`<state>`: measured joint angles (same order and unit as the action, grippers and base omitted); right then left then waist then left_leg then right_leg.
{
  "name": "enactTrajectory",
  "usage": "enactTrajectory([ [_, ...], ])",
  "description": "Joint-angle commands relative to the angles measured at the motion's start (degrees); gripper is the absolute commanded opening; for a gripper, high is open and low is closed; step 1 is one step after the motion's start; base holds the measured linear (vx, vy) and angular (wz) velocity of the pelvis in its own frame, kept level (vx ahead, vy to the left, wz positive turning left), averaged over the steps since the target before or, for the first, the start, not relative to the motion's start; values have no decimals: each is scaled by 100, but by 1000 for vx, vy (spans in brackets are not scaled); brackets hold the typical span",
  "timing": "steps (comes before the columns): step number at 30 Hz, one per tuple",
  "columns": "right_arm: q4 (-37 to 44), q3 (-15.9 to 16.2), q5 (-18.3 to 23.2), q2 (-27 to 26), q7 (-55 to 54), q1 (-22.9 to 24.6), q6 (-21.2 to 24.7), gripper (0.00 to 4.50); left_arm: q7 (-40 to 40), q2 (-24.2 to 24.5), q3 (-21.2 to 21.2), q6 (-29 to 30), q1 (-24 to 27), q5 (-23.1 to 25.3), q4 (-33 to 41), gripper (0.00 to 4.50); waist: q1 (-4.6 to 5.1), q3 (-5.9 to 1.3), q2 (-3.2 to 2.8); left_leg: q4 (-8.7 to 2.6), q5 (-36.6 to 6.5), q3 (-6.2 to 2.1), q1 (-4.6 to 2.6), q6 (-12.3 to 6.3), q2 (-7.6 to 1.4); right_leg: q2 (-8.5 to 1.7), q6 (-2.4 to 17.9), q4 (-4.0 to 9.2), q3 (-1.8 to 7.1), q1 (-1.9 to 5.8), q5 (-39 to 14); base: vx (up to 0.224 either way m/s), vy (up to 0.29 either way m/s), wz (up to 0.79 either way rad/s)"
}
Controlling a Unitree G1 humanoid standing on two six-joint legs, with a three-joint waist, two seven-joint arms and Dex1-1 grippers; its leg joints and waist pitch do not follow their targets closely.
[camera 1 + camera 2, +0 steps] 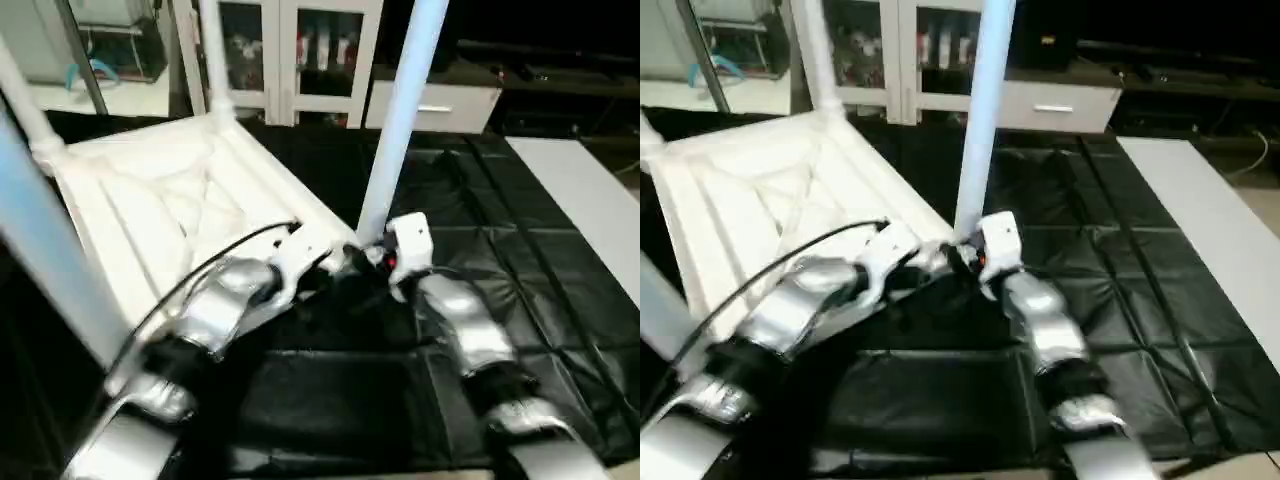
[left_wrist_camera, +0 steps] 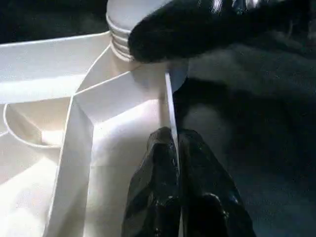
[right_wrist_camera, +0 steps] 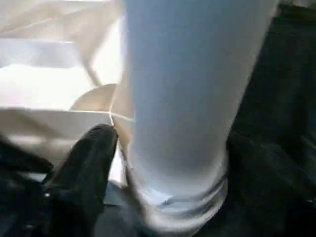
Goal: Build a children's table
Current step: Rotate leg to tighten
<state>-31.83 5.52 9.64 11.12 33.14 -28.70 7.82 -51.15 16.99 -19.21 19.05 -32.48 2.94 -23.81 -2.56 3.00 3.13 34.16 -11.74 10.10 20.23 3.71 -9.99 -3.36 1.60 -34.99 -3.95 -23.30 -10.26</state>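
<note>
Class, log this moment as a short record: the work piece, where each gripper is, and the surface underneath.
piece: table top upside down, ribs up
legs: upright in corner sockets
near leg: at the corner by both grippers
left gripper: shut on the top's rim
right gripper: at the near leg's base, one finger beside it
surface: black sheet

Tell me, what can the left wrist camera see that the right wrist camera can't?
Left wrist view: the left gripper, its jaws shut on the thin rim of the table top. Right wrist view: the long smooth shaft of the leg, very close up. Both: the white table top, the leg's ridged base at the corner socket, and the black mat.
</note>
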Motion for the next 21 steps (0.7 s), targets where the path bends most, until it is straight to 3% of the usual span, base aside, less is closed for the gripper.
enactTrajectory([
  [1,501,196,184,194,656,107,306,403,-636,50,-445,-157,134,-56,164,0,-13,-335,-54,-399,-822,-91,-37,-460,-360,-513,1291,416,341,313,-922,0,0,0],
  [4,1424,598,316,1168,2010,705,515,413,-1577,595,-614,-416,409,-308,710,0,-130,-313,-74,-427,-1006,-97,-66,-374,-408,-537,1193,430,358,309,-1146,0,0,0],
  [6,1717,628,379,1527,2379,908,620,413,-1899,835,-637,-400,507,-424,985,0,-181,-305,-78,-444,-1142,-100,-81,-295,-401,-524,1158,447,357,298,-1322,0,0,0],
  [9,1879,551,497,1696,2591,1001,687,413,-2111,996,-620,-324,558,-516,1191,0,-195,-285,-61,-462,-1436,-119,-80,-148,-386,-545,1020,501,352,285,-1915,0,0,0],
  [11,2000,512,562,1797,2730,1054,779,413,-2248,1095,-609,-280,597,-571,1333,0,-200,-282,-48,-453,-1400,-115,-84,-150,-381,-538,990,509,362,270,-1970,0,0,0],
  [21,2087,651,671,1764,3056,1055,1039,413,-2350,1214,-609,-203,692,-653,1580,0,-202,-318,-24,-415,-911,-98,-47,-264,-370,-528,1140,429,347,294,-1352,0,0,0],
])
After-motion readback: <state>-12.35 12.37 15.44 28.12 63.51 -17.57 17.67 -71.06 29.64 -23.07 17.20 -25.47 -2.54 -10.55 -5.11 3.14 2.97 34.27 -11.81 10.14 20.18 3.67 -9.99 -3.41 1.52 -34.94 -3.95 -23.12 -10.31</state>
